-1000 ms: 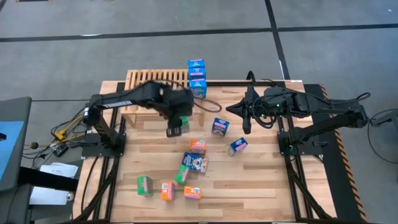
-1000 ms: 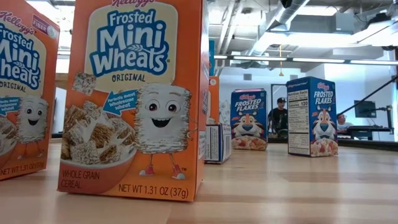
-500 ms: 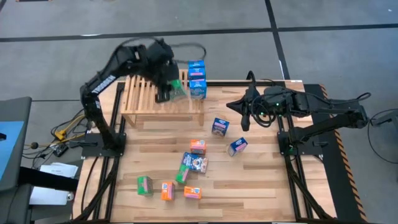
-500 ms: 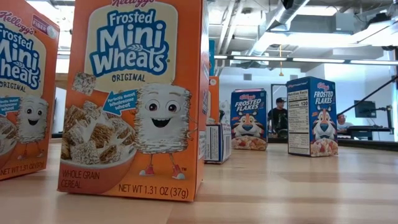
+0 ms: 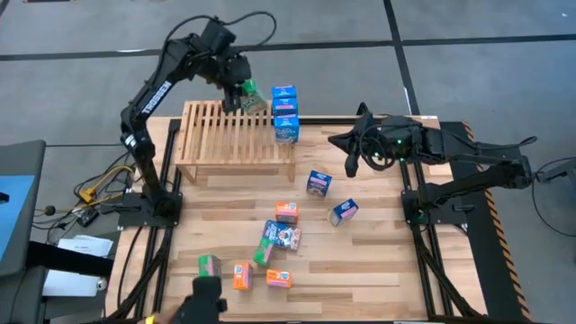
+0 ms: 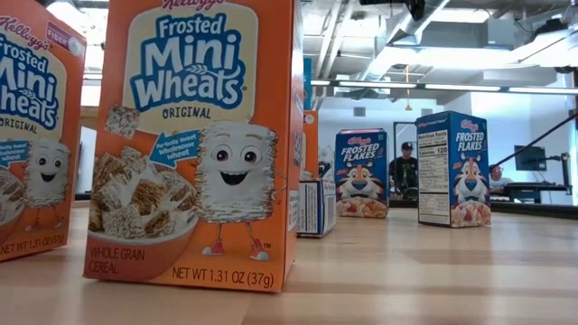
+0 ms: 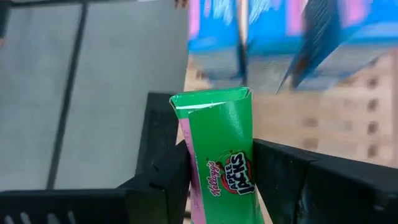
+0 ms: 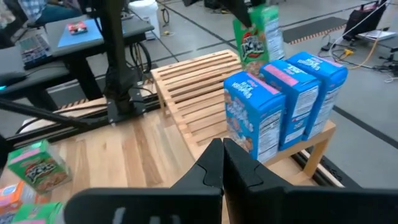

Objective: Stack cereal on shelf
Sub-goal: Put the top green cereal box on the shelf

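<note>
1. The left gripper (image 5: 241, 93) is raised above the far edge of the low light-wood slatted rack (image 5: 229, 135), at about 11 o'clock from the middle of the plank tabletop (image 5: 378, 261). Its two dark fingers are clamped on a small green cardboard cereal box (image 7: 221, 155), which is held clear of the slats
2. The relation that matters: three small blue cardboard boxes (image 5: 285, 113) stand in a row at the right end of the rack, and the green box hangs just beside them, at about 9 o'clock from the farthest blue one. In the right wrist view the green box (image 8: 258, 37) shows upright, its long axis vertical, above and behind the blue row (image 8: 283, 99). The open slats directly under the gripper look like the likely place to set it down, so the coming move is probably a straight lowering
3. The right gripper (image 5: 353, 153) waits over the table near 2 o'clock, its fingers pressed together and holding nothing. The left arm is clearly the nearer one to the rack
4. Readable writing: the green box says "Kellogg's Apple Jacks". In the low view a large orange box (image 6: 203, 135) reads "Frosted Mini Wheats, Original, Whole Grain Cereal, Net Wt 1.31 oz (37g)", and a blue box (image 6: 453, 167) reads "Frosted Flakes"
5. Other loose boxes in orange, green and blue (image 5: 279, 236) lie near the table's middle and toward 7 o'clock
</note>
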Action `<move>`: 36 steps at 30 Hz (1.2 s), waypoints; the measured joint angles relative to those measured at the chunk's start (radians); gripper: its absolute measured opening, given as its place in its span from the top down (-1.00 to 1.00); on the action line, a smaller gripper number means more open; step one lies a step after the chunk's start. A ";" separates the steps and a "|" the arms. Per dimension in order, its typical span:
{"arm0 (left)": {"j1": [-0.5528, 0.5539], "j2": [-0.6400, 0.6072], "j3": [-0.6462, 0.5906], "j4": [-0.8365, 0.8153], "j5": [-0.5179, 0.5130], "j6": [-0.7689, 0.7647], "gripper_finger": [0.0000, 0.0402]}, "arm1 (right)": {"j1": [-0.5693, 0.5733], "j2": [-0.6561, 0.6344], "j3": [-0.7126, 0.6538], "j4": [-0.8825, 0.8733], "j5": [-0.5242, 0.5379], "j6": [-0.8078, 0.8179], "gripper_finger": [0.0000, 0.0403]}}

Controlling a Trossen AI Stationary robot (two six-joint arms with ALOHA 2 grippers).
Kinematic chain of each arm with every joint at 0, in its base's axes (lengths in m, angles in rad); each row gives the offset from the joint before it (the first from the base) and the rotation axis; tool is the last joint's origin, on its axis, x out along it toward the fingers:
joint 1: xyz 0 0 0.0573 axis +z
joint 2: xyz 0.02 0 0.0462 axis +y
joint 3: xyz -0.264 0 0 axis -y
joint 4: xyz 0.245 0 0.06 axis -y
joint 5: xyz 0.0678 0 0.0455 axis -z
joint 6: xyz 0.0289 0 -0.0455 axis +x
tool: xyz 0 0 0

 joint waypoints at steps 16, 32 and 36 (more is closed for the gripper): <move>-0.002 0.065 -0.001 -0.003 -0.009 0.247 0.28 | -0.057 -0.001 0.000 0.017 0.003 0.022 0.92; -0.007 0.065 -0.017 -0.009 -0.006 0.289 0.28 | -0.057 -0.001 0.000 0.016 0.003 -0.034 0.92; -0.007 0.064 -0.017 -0.004 0.005 0.282 0.28 | -0.057 -0.001 0.000 0.016 0.003 -0.037 0.92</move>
